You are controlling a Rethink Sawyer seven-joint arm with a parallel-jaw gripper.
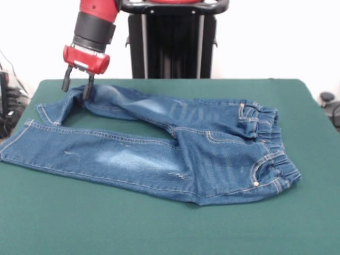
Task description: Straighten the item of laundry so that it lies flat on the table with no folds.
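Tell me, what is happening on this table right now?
A robot arm is working on a pair of jeans spread over the green table. Its open gripper is at the far leg's hem, which is bunched and folded over. The near leg and the waistband lie roughly flat.

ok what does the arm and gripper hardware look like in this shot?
One arm: glossy red shell at the top, then a black ribbed cylindrical wrist section. Below it sits a red blocky gripper body with a pale plate on its face and two thin dark fingers pointing down. No loose cables or readable markings visible. Behind it is the black pedestal.
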